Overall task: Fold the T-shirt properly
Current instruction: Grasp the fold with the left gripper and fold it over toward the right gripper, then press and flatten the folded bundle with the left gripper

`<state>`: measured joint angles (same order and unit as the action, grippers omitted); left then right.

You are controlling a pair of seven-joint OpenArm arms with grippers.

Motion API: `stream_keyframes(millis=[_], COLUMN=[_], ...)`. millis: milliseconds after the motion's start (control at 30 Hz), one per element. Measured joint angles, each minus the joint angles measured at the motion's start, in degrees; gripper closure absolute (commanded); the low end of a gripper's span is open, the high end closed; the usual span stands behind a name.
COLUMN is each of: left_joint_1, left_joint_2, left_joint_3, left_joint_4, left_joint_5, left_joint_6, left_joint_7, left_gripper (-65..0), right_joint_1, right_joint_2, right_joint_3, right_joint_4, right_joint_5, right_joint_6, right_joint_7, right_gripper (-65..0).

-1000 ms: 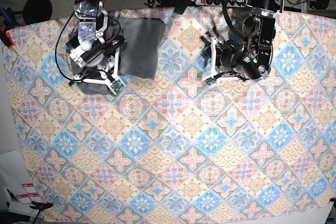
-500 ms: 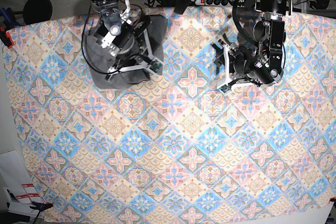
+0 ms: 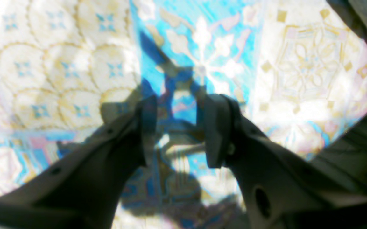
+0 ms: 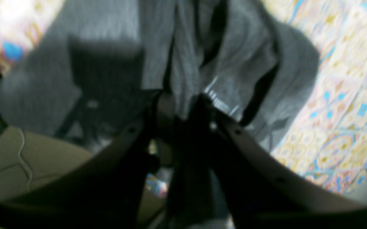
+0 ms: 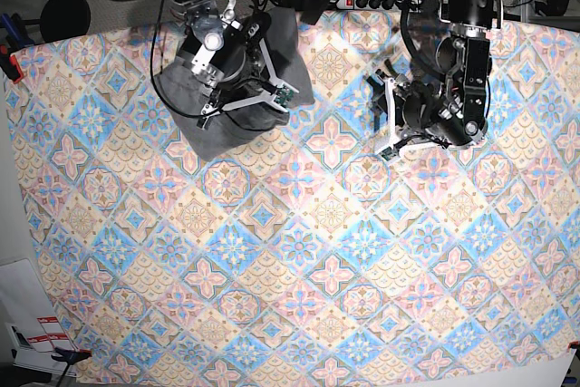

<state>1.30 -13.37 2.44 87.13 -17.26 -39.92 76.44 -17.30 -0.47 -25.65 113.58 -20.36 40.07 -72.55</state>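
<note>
The grey T-shirt (image 5: 213, 133) lies bunched at the back left of the patterned tablecloth (image 5: 299, 251). My right gripper (image 5: 274, 97) is over the shirt's right edge. In the right wrist view a hanging fold of the T-shirt (image 4: 250, 63) runs down between the dark fingers (image 4: 162, 109). The right gripper (image 4: 185, 109) is opening around that fold, though the view is blurred. My left gripper (image 5: 384, 124) hovers over bare cloth at the back right, apart from the shirt. In the left wrist view the left gripper (image 3: 175, 127) is open with only tablecloth (image 3: 59, 63) showing between its fingers.
A power strip (image 5: 372, 2) and cables run along the back edge behind both arms. A dark round object (image 5: 63, 15) and a red clamp (image 5: 9, 65) sit at the far left. Papers (image 5: 32, 333) lie off the cloth's front left corner.
My right arm has swung right and toward the back, carrying shirt cloth with it. The flat grey panel has become a bunched heap. The left arm shifted slightly right and is still moving.
</note>
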Motion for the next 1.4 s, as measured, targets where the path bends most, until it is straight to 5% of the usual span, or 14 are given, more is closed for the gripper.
stream_keyframes(millis=[167, 300, 367, 533, 667, 900, 1100, 1400], left_joint_1=[-2.7, -3.5, -3.6, -3.5, -3.5, -2.5, -3.1, -2.9], left_joint_2=[-0.4, -0.6, -0.5, -0.5, -0.5, -0.5, 0.5, -2.3], left_joint_3=[0.1, -0.1, 0.0, -0.1, 0.0, 9.0, 16.7, 18.9], left_joint_4=[-8.1, -10.4, -10.4, -10.5, -10.5, -3.2, 9.2, 22.2], left_joint_5=[-1.1, -2.4, -2.1, -2.2, -2.3, 0.1, -1.3, 0.2], left_joint_6=[-0.6, -0.8, -0.6, -0.6, -0.6, 0.1, -0.3, -0.1], left_joint_7=[-1.9, -5.0, -4.9, -5.2, -5.1, -3.3, -0.5, 4.4], left_gripper=[-24.5, -24.5, -24.5, -24.5, -24.4, -22.8, -14.4, -5.9], right_joint_1=[0.7, 4.3, 7.8, 10.6, 11.6, 11.0, 11.0, 10.9], right_joint_2=[0.0, 0.7, 3.3, 4.3, 5.9, 9.0, 9.8, 11.6], right_joint_3=[0.1, 0.2, 1.2, 19.2, 31.8, 38.9, 45.6, 44.8], right_joint_4=[0.0, -0.1, 0.0, -0.3, -0.3, -0.8, -1.1, -1.1], right_joint_5=[0.5, 13.2, 24.3, 47.9, 55.3, 55.4, 54.7, 55.2], right_joint_6=[0.0, 0.0, 0.0, -0.2, -0.2, -0.2, -0.2, -0.2], right_joint_7=[-0.7, -6.4, -7.0, -8.4, -8.1, -8.5, -8.7, -8.5], right_gripper=[-15.3, -15.5, -15.4, -15.0, -14.9, -14.5, -2.1, -2.1])
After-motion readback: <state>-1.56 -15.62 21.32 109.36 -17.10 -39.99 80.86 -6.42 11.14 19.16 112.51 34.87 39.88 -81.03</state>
